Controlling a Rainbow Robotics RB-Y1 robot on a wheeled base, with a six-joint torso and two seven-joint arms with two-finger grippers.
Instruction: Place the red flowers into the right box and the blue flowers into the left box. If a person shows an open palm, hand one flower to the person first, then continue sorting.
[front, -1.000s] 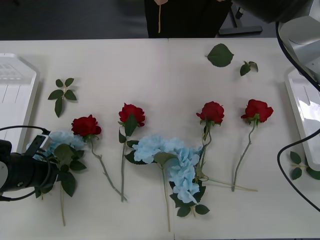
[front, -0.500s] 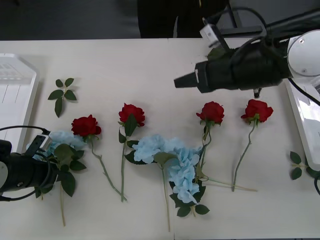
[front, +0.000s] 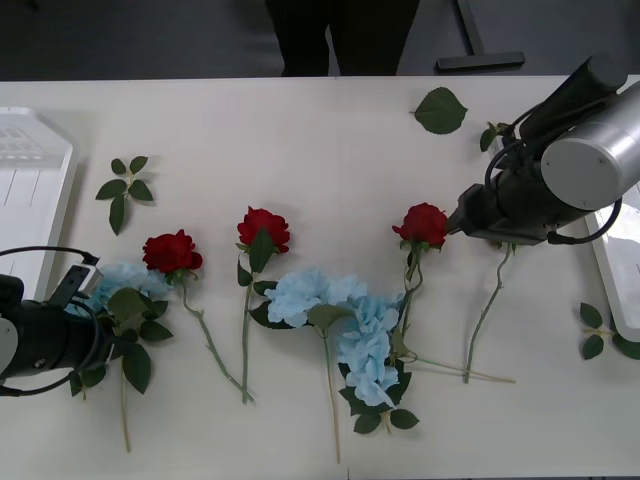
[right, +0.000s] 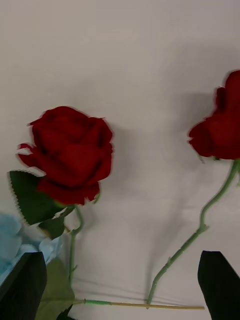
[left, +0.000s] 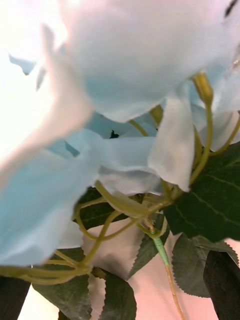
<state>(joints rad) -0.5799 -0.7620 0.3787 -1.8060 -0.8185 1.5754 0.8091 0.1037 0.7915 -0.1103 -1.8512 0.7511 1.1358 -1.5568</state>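
White table (front: 330, 130), flowers laid out in a loose row. Heads point away from the robot; stems trail back toward it.

Right gripper (right: 120, 285) hovers low over the rightmost dark red artificial rose. Its black fingers (right: 22, 290) stand apart, one at each corner of the wrist view. Between them lies the thin green stem (right: 195, 235) of that rose, its head (right: 220, 125) near the frame edge. In the front view the right arm (front: 560, 180) covers this head; only the stem (front: 487, 310) shows below it. Long axis runs near-far, slightly slanted. Likely lined up for a stem grasp; destination would be the shallow white right box (front: 612, 240) at the right table edge.

A second red rose (front: 423, 223) lies just beside, its stem crossing the fluffy pale-blue hydrangea cluster (front: 345, 320) mid-table. Two more red roses (front: 263, 228) lie further left.

Left gripper (front: 75, 345) sits at the leftmost blue hydrangea (front: 125, 285), close to the white ribbed left box (front: 30, 190). Wrist view: petals and leaf stalks (left: 125, 205) press right up to the lens. Black fingers (left: 225, 285) at both corners flank the stalks; open, not closed on them.
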